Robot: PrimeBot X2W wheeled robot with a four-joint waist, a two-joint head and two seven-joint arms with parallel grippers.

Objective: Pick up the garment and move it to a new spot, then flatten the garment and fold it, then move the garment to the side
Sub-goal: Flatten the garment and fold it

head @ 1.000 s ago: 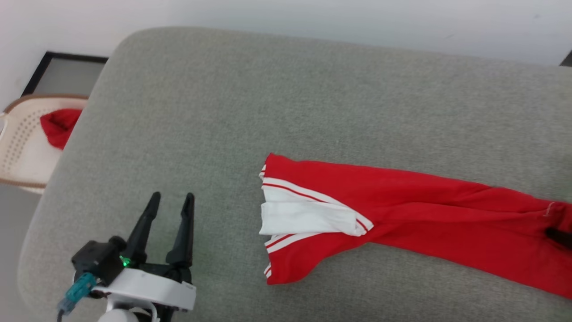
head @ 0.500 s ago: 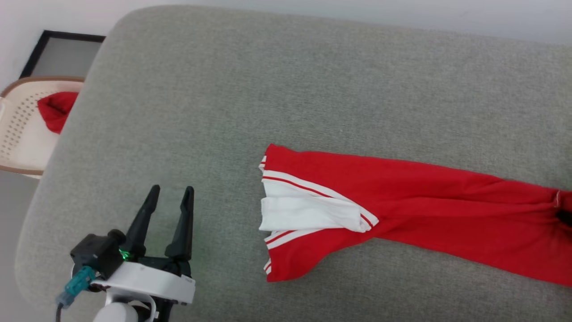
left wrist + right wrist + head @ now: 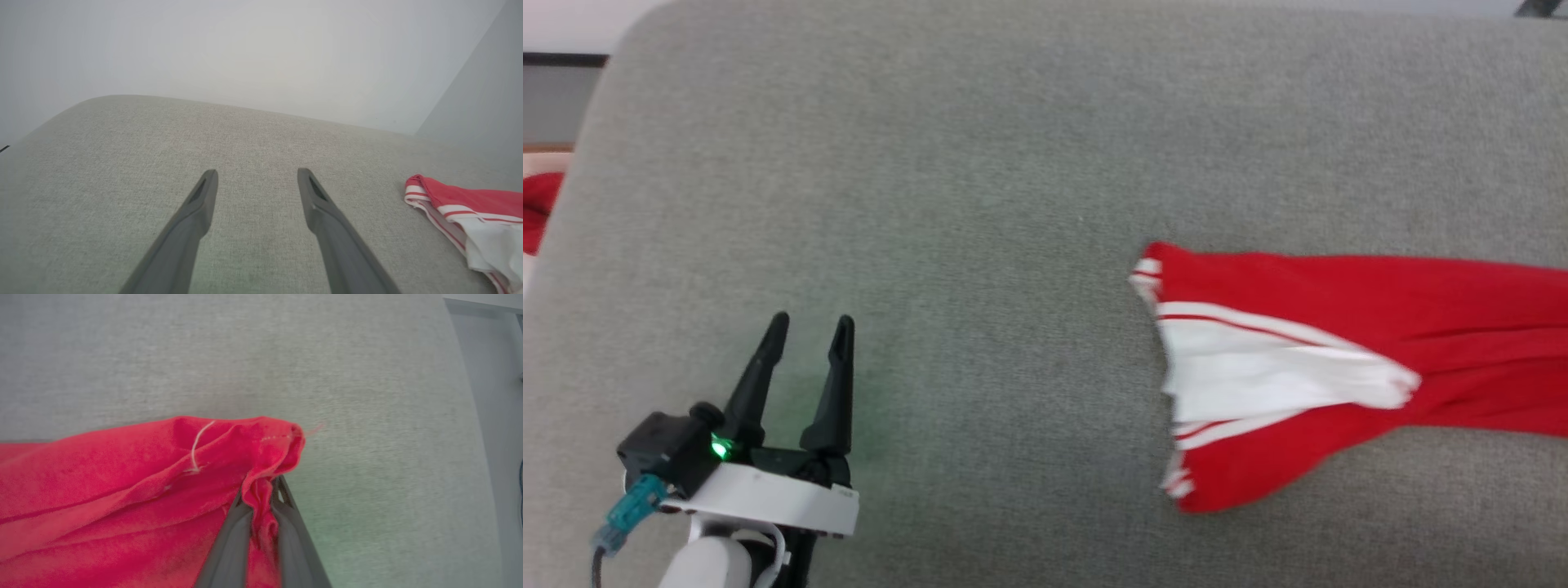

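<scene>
The garment [image 3: 1339,359], red with a white panel and red-and-white striped trim, lies stretched across the right part of the grey cushion [image 3: 972,204] and runs off the right edge of the head view. Its striped end [image 3: 470,204] also shows at the right of the left wrist view. My right gripper [image 3: 261,488] is shut on a bunched red fold at the garment's [image 3: 122,477] other end. My left gripper [image 3: 813,320] rests low at the lower left, well to the left of the garment, and it is open [image 3: 257,172] with bare cushion between its fingers.
A small red cloth scrap [image 3: 535,208] shows past the cushion's left edge. A pale wall [image 3: 245,53] stands behind the cushion. Bare grey cushion spreads between my left gripper and the garment.
My right gripper has shut on the garment's far end, and the garment has slid to the right across the cushion. The head camera has shifted as well. My left gripper stays open.
</scene>
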